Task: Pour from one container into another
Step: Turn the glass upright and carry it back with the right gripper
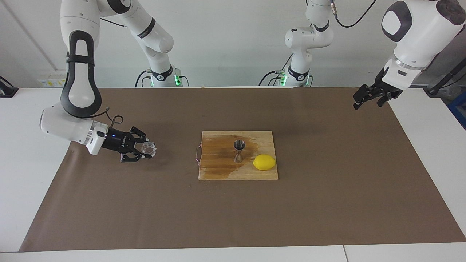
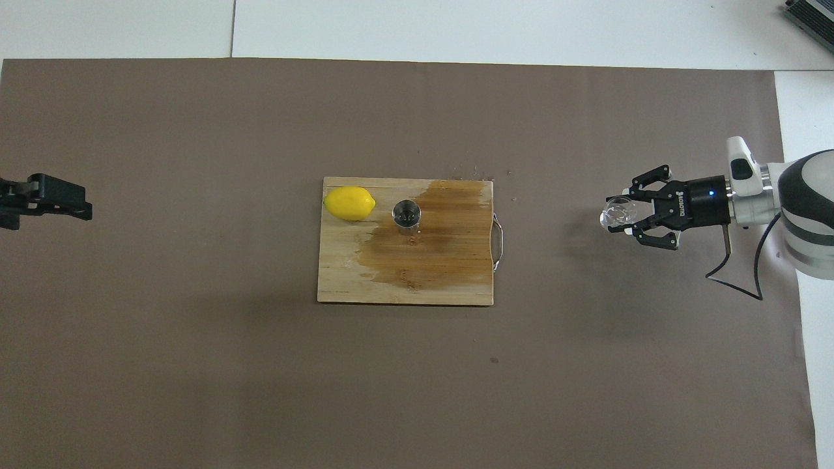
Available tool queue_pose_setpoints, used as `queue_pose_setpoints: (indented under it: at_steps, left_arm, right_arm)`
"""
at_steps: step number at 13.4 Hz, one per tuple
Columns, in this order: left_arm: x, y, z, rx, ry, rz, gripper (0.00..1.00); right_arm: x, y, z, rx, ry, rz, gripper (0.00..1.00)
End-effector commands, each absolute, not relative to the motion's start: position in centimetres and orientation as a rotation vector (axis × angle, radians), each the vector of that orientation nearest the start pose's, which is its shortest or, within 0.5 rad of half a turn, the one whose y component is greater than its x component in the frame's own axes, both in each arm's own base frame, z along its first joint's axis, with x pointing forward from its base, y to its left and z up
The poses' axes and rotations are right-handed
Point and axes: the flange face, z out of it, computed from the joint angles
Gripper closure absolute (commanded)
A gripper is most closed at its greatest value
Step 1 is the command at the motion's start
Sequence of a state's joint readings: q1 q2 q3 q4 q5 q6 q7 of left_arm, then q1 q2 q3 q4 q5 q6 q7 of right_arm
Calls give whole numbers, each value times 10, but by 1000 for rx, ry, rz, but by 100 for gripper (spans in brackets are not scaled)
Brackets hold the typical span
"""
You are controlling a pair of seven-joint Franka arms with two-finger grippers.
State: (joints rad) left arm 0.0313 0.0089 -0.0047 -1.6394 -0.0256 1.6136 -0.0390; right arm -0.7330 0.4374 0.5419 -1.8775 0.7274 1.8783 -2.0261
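Facing view: the right gripper (image 1: pixel 145 150) is seen low over the brown mat (image 1: pixel 145 203), toward the right arm's end of the table, its fingers clamped on the small clear glass cup (image 1: pixel 148 148). The cup is carried level with the gripper, which is stretched out sideways from the wrist. In the overhead view the same gripper (image 2: pixel 631 213) is shown with the glass cup (image 2: pixel 616 213) at its tips, and white lettering is visible on the black gripper body, too small to be read.

Well apart from the held cup, the wooden cutting board (image 1: pixel 218 173) is laid at the middle of the mat. The steel jigger (image 1: pixel 239 150) is stood upright on the board, inside a dark wet patch (image 1: pixel 218 160) that is spread over the part of the board toward the right arm's end. The lemon (image 1: pixel 264 162) is placed just beside the jigger, toward the left arm's end of the board. A thin metal handle (image 2: pixel 498 242) is fixed to the board's edge toward the right arm's end.

Bare mat is left between the held cup and the board's handle edge, and wide open mat is left around the board elsewhere.

The left gripper (image 1: pixel 368 97) is held up in the air over the mat's edge at the left arm's end, its fingers spread apart and nothing between them; that arm is waiting.
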Motion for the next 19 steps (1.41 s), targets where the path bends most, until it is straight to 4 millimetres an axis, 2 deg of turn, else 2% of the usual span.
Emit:
queue_pose_setpoints:
  at_steps: [1, 3, 4, 6, 10, 15, 16, 18, 19]
  left_arm:
    - [555, 14, 591, -3149, -122, 63, 0]
    - [555, 14, 591, -3149, -122, 63, 0]
    - [555, 14, 591, -3149, -122, 63, 0]
    - [555, 13, 591, -3149, -119, 61, 0]
    - [555, 13, 591, -3149, -119, 63, 0]
    - [555, 13, 591, -3149, -119, 63, 0]
    - [555, 14, 591, -3149, -122, 63, 0]
    - [555, 13, 591, -3149, -119, 63, 0]
    - [555, 14, 591, -3149, -122, 63, 0]
  right_arm:
    - [585, -99, 283, -1598, -1539, -802, 100]
    - [575, -119, 268, -1557, -1530, -809, 100]
    - [573, -128, 269, -1560, -1518, -817, 100]
    - [574, -150, 273, -1605, -1506, -847, 100]
    - [590, -180, 262, -1656, -1470, -871, 100]
    - [607, -186, 253, -1713, -1454, -910, 97]
    - [608, -186, 251, -1724, -1455, -912, 93]
    - [607, -183, 244, -1740, -1456, -906, 75]
    - [606, -184, 241, -1747, -1467, -901, 71]
